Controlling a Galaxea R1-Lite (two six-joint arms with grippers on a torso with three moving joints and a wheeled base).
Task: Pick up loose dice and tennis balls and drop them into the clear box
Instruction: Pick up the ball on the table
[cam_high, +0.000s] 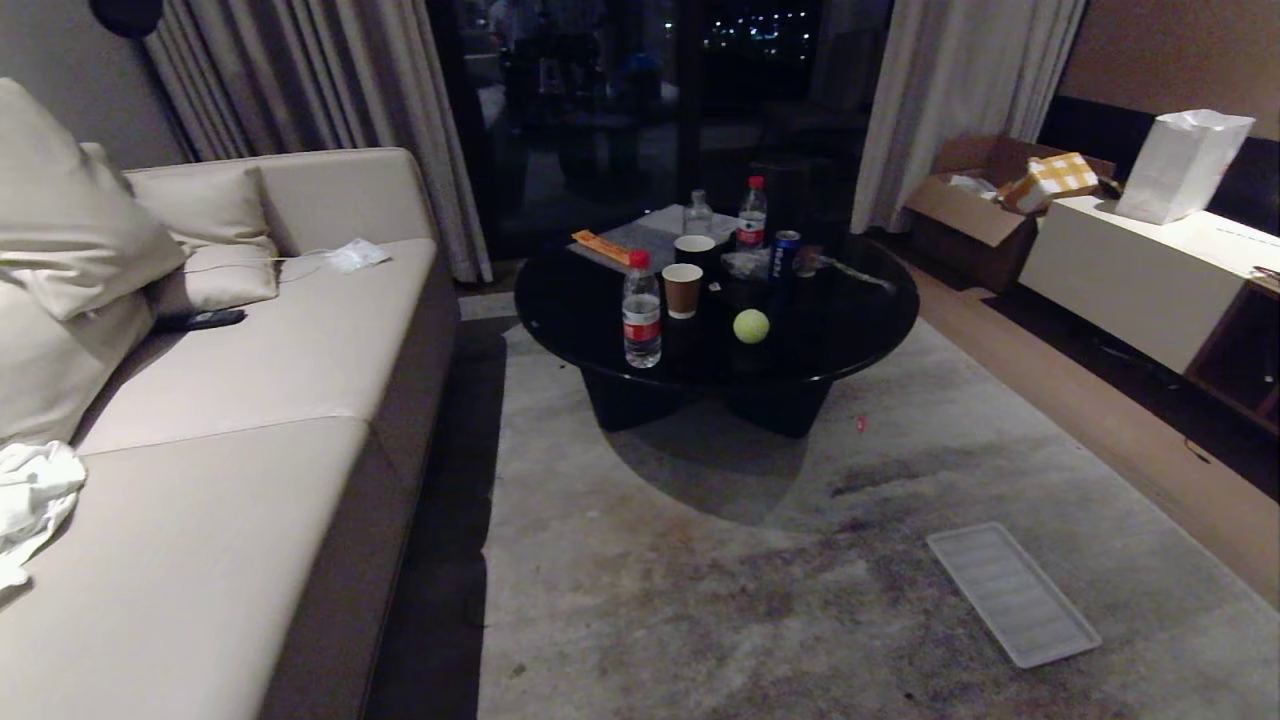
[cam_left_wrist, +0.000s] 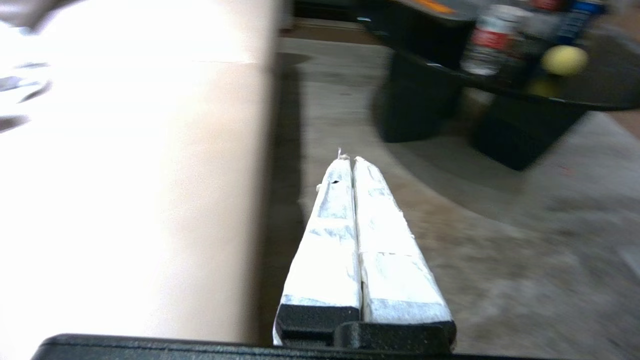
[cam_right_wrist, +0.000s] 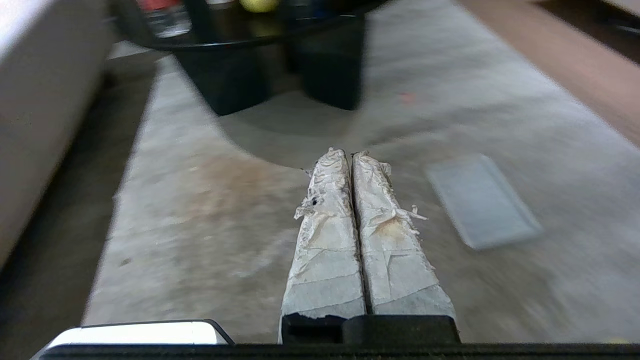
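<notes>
We take the round black coffee table (cam_high: 870, 300) as the reference landmark. One tennis ball (cam_high: 751, 326) rests on the tabletop near its front edge, just beside a paper cup (cam_high: 682, 290) and a water bottle (cam_high: 641, 322). A second bottle (cam_high: 751, 214), a cup (cam_high: 694, 250) and a soda can (cam_high: 786, 254) stand farther back on the same surface. We judge that the ball sits among this clutter by chance, so a grasp there needs clearance from the cup and bottle.

The flat ribbed clear box lies on the carpet in front of the table, toward our right side. We see a small red thing on the carpet that may be a die. The sofa (cam_high: 250, 420) runs along the left of the table.

The left gripper (cam_left_wrist: 350, 159) points over the carpet beside the sofa edge, with its taped fingers (cam_left_wrist: 330, 240) pressed together and nothing between them. The right gripper (cam_right_wrist: 348, 152) points over the carpet toward the table base, near the clear box; its fingers (cam_right_wrist: 327, 235) are likewise together and empty. Neither arm shows in the head view, so we read both as parked low, well apart from the ball.

We judge the task as not yet begun: the base must close on the table before either arm can reach.
</notes>
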